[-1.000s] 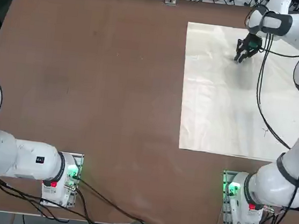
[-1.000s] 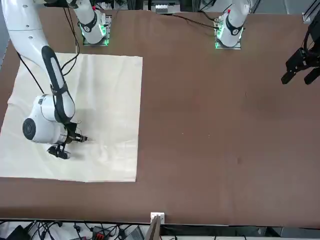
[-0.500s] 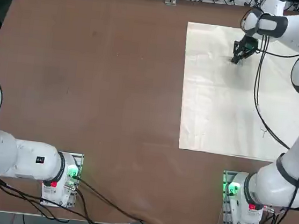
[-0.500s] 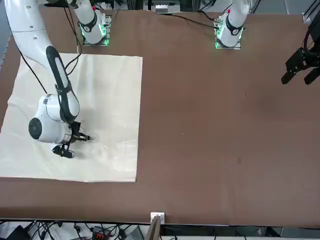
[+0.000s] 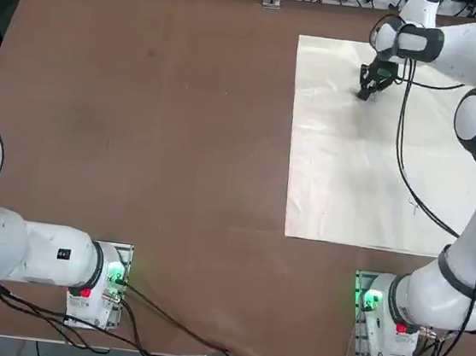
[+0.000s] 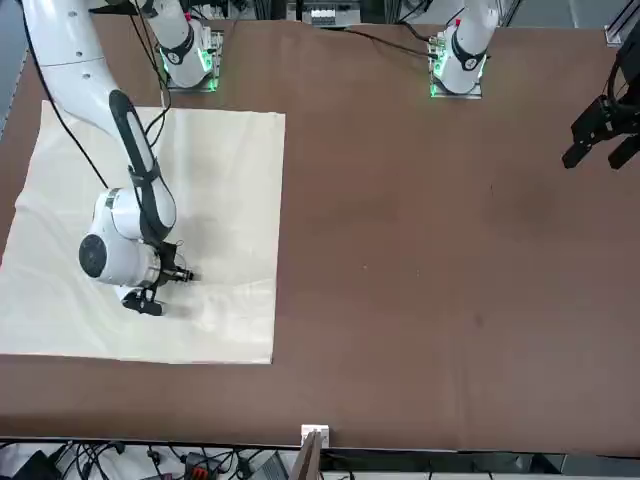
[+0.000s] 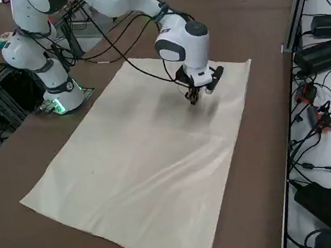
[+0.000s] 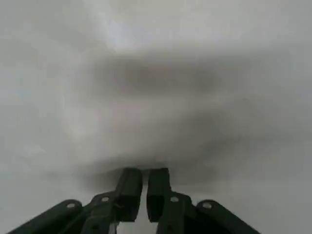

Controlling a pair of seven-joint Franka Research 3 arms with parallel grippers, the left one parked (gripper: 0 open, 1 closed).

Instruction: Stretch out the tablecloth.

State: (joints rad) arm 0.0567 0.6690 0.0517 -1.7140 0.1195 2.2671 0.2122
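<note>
The cream tablecloth [image 5: 377, 168] lies flat on the brown table's right half, with soft creases near its left edge. My right gripper [image 5: 364, 94] points down onto it somewhat left of its middle, a little in from the far hem. In the front view the gripper [image 6: 160, 292] sits below the white wrist over the cloth [image 6: 230, 170]. From the right side the fingertips [image 7: 192, 100] touch the fabric [image 7: 146, 162]. The wrist view shows the two fingers [image 8: 128, 187] almost together, tips on the cloth [image 8: 156, 73], with no fold between them. The gripper [image 8: 144, 183] is shut.
Bare brown table [image 5: 140, 132] spreads to the left of the cloth. The arm bases [image 5: 377, 318] stand at the near edge with cables. The parked left arm's gripper [image 6: 600, 135] hangs over the table's other side. Cables and adapters [image 7: 326, 117] lie past the far edge.
My right gripper has slid leftward along the cloth near its far hem, toward the far left corner. The cloth's outline has not shifted.
</note>
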